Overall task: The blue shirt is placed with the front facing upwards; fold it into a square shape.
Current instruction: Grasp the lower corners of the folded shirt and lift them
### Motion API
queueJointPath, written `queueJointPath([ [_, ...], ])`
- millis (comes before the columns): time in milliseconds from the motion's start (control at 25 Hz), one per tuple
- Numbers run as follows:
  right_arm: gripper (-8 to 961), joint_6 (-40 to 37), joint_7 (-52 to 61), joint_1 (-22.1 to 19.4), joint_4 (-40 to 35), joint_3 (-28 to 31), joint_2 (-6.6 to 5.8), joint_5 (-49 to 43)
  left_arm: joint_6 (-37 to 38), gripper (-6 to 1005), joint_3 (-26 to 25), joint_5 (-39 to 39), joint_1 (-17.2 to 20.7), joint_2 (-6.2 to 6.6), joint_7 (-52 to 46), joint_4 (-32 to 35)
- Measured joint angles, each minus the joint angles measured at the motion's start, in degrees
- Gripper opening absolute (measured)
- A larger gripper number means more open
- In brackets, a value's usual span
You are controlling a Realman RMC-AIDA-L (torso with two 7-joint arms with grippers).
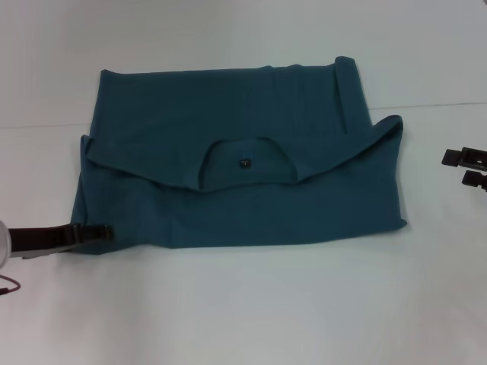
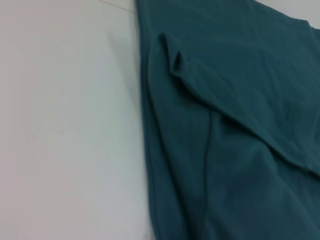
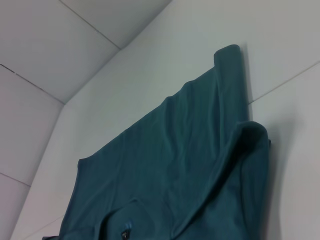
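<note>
The blue shirt (image 1: pixel 228 209) lies folded on the white table (image 1: pixel 243 312), its far part laid over the near part. The neck opening with a small dark label (image 1: pixel 245 163) faces up at the middle. One fold stands up a little at the shirt's right edge (image 1: pixel 384 129). My left gripper (image 1: pixel 103 233) sits low at the shirt's near left corner, right at the cloth's edge. My right gripper (image 1: pixel 459 169) is held open above the bare table, clear of the shirt's right side. The left wrist view shows layered shirt folds (image 2: pixel 240 125), the right wrist view the raised fold (image 3: pixel 245 145).
A seam line (image 1: pixel 434 106) runs across the table behind the shirt. Bare white table surrounds the shirt on all sides, widest along the near edge. A thin cable (image 1: pixel 9 287) hangs by my left arm.
</note>
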Motion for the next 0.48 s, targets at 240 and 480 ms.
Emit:
queueJointPath([
  [240, 838, 0.3, 0.0, 0.0, 0.3, 0.0, 0.0, 0.0, -0.4, 919, -0.2, -0.7, -0.9, -0.18, -0.1, 0.7],
  [480, 838, 0.3, 0.0, 0.0, 0.3, 0.0, -0.04, 0.0, -1.7, 834, -0.2, -1.1, -2.5, 0.83, 0.5, 4.1],
])
